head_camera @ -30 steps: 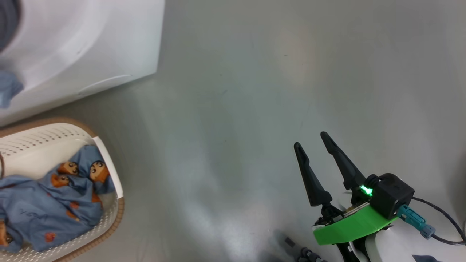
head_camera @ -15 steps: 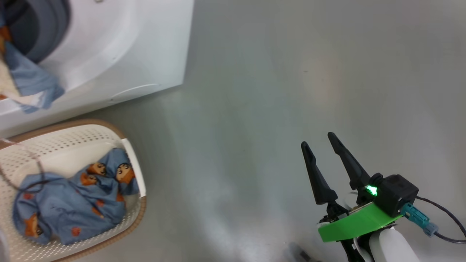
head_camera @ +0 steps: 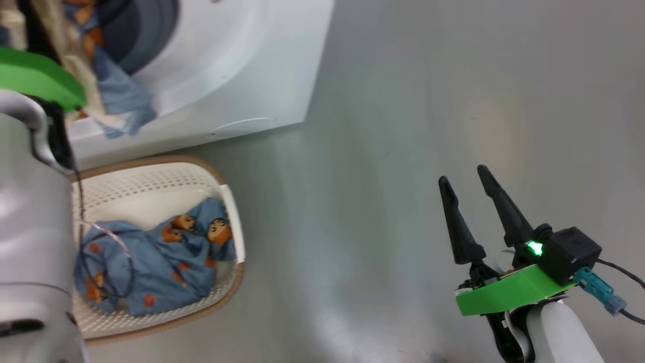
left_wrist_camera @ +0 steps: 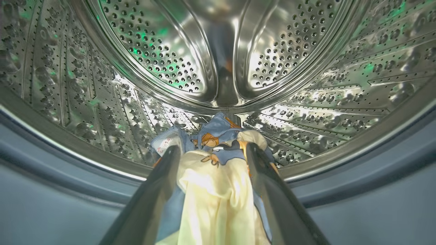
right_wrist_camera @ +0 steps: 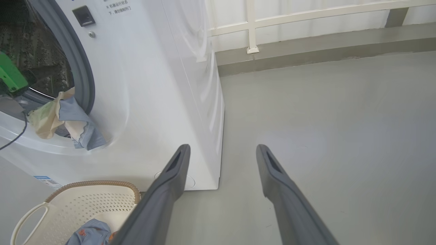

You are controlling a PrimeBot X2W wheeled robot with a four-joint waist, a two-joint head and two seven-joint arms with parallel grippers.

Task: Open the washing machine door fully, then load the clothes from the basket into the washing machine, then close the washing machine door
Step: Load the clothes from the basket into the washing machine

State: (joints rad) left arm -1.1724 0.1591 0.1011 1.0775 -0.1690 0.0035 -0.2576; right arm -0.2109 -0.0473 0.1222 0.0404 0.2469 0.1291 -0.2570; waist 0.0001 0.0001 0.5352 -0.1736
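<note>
Your left fingers point(left_wrist_camera: 158, 183) stand spread wide at the mouth of the washing machine point(head_camera: 237, 60), pointing into the steel drum point(left_wrist_camera: 143, 51). A bundle of clothes point(left_wrist_camera: 214, 183), blue bear-print over pale cream cloth, lies between them and reaches onto the drum's bottom; you cannot tell whether either finger presses it. Part of that bundle hangs out over the grey gasket point(right_wrist_camera: 85, 71) and down the white front. More of the blue clothes sit in the basket point(head_camera: 151, 181), which stands on the floor point(head_camera: 383, 151) just in front of the machine. Your right fingers point(head_camera: 457, 222) are spread too, holding nothing, above the floor well to the right of the basket.
</note>
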